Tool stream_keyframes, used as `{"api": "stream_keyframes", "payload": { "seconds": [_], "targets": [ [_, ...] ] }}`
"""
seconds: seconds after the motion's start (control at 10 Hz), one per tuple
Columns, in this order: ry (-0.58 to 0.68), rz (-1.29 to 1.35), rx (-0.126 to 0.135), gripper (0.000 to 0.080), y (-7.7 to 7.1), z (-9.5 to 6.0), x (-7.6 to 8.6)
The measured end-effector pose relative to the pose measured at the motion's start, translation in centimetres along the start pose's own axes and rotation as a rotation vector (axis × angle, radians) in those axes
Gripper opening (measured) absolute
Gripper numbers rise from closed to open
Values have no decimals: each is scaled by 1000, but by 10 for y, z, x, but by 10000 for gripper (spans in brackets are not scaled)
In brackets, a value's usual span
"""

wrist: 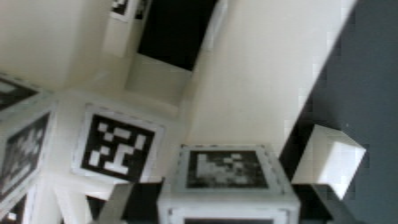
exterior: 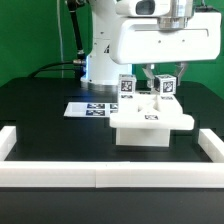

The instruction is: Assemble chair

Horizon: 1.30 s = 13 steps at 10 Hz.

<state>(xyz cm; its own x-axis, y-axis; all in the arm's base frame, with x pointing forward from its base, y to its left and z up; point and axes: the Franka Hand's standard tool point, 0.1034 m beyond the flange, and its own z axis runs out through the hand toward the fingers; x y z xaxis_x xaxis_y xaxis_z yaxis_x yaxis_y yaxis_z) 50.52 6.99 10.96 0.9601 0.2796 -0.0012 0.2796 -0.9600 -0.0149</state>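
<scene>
**Arm low over the half-built chair at mid-bench**

The chair (exterior: 150, 121) sits near the middle of the black bench (exterior: 40, 110), a chunky white slab seat with its front face toward the exterior camera and two tagged posts (exterior: 128, 86) rising from its rear. It rests squarely on its base, which looks like the sensible way to keep it steady while parts are pressed in from above.

The gripper (exterior: 157, 78) hangs directly over the right-hand post in the exterior view; its fingers are lost against the white blocks, so I cannot tell whether the jaws are spread or pinching a part. The wrist view shows a tagged white block between the fingers, with white chair parts and the dark bench around it, consistent with the arm working right at the posts, probably seating or aligning one.

Just beside the chair, toward the exterior view's left, the marker board (exterior: 88, 108) lies flat on the bench. A white border rail (exterior: 100, 176) runs along the near edge, likely there to keep loose parts within reach.
</scene>
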Motion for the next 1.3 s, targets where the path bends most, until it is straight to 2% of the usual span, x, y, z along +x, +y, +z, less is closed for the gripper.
{"api": "stream_keyframes", "payload": {
  "seconds": [0.4, 1.3],
  "targets": [
    [0, 61, 0, 285, 0, 0, 0],
    [0, 683, 3, 285, -1, 0, 0]
  ]
}}
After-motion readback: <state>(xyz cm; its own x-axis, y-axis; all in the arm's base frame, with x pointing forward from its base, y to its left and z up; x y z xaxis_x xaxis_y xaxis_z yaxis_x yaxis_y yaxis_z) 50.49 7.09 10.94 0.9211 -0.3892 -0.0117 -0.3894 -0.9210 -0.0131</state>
